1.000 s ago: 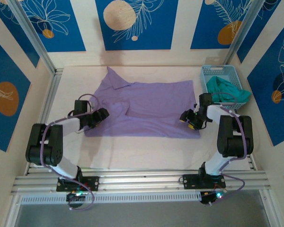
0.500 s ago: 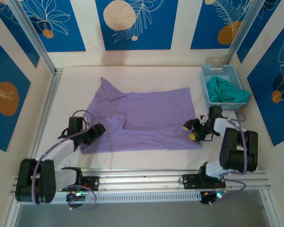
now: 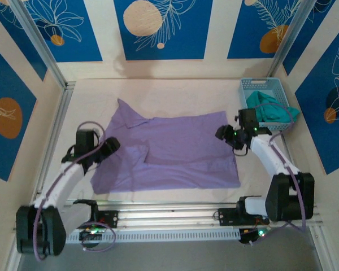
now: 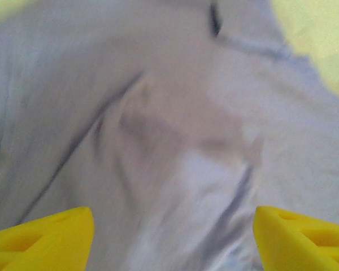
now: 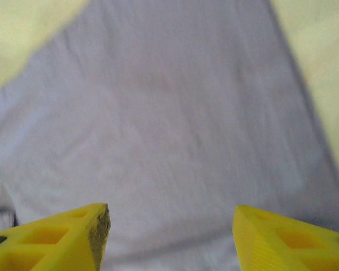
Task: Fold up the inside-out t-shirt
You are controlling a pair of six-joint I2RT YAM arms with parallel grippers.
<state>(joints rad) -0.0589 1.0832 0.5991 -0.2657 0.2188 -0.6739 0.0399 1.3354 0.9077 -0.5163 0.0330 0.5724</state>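
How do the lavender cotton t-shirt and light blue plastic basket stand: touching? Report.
Apart. Top view shows bare table between the t-shirt and the basket.

Lavender t-shirt (image 3: 175, 152), partly folded, flat, lightly creased.

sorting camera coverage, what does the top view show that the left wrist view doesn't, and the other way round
Top view: the whole purple shirt spread on the table, a blue basket holding a green garment at far right, plus the left arm and right arm. Left wrist view: close up, creases and a dark fold line in the cloth, with the left jaws open above it. Both: the purple shirt and a bit of pale table.
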